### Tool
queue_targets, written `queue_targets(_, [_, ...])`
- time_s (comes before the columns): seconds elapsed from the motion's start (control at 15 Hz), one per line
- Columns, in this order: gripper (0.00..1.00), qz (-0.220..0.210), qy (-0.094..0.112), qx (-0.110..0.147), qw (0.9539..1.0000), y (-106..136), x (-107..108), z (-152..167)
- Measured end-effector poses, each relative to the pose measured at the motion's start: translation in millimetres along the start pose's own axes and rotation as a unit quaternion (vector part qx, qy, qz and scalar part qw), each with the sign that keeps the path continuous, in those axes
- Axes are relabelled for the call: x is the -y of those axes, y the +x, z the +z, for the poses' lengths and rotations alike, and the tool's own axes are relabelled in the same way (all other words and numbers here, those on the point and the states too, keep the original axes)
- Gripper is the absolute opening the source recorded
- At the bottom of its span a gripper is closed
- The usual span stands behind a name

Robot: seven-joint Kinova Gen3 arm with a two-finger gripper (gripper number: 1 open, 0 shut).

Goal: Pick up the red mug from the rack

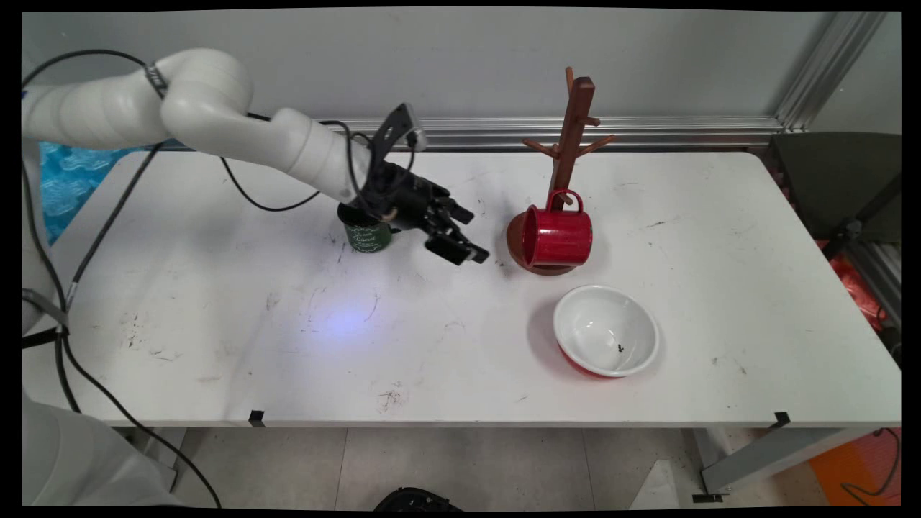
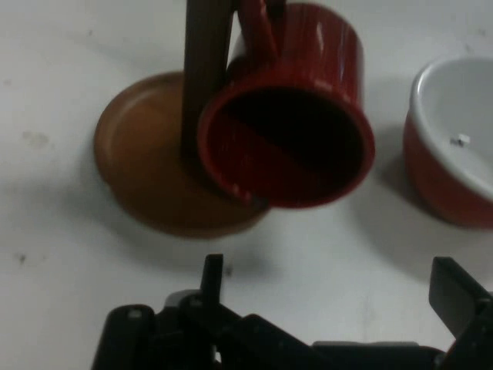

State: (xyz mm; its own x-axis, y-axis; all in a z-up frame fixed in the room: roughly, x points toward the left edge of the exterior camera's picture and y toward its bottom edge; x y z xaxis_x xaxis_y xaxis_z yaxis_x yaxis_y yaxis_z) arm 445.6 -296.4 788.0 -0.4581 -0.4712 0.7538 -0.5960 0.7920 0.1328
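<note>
My black gripper hovers low over the table, open and empty, pointing right toward a red mug. The mug hangs by its handle on a low peg of a brown wooden mug tree, its mouth facing left toward me. In the hand view the red mug fills the upper middle, in front of the tree's round base, with one fingertip at the left and the other at the right edge. A dark green mug stands just behind the wrist, partly hidden by it.
A bowl, white inside and red outside, sits on the white table in front of the mug tree; the same bowl shows at the hand view's right edge. Black cables hang from the arm at the left.
</note>
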Motion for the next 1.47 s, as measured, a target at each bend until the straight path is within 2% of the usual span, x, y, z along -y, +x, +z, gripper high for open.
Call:
queue_targets(0.67, [1.00,-0.050,-0.020,-0.043,0.9976,14.1,-9.2,42.0])
queue_targets(1.2, [1.00,-0.070,-0.026,-0.064,0.9952,21.7,-10.9,60.0])
queue_targets(1.47, [1.00,-0.082,-0.023,-0.065,0.9943,21.1,-11.5,67.0])
